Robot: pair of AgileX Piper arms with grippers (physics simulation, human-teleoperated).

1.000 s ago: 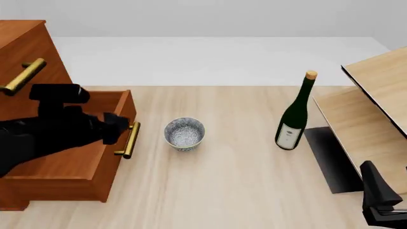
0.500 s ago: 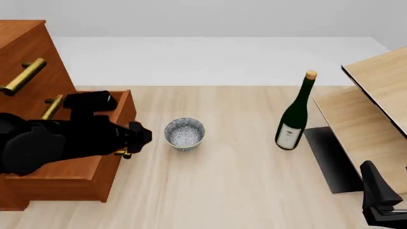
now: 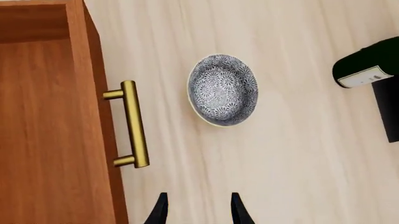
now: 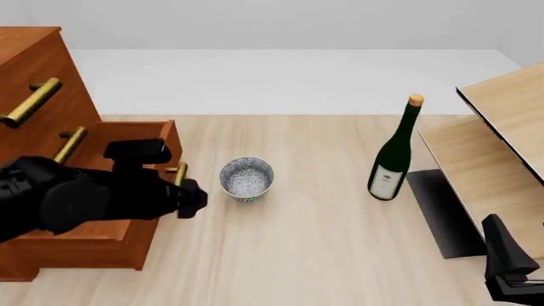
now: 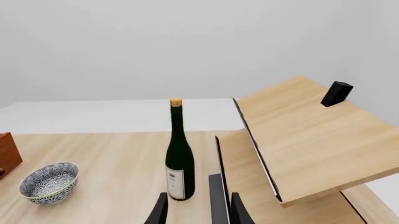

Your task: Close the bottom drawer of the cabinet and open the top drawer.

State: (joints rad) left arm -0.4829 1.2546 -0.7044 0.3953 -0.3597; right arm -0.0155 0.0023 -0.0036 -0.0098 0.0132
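left end effector (image 3: 196,211) parted, empty, beside bottom drawer (image 3: 56,140)

Open desk between the pulled-out bottom drawer (image 4: 111,210) and a small bowl (image 4: 246,179).
The left pincer (image 3: 197,212) hangs over the bare strip beside the drawer's brass handle (image 3: 132,123). The bowl stands just beyond, a wine bottle (image 4: 393,153) farther right, and pale wooden furniture (image 4: 493,140) blocks the right edge.

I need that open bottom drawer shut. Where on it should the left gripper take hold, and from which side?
Grip the brass bar handle on the bottom drawer, probably mid-span between its two posts. Come in from the table side, facing the drawer front, with the left gripper open across the bar, staying short of the patterned bowl nearby.
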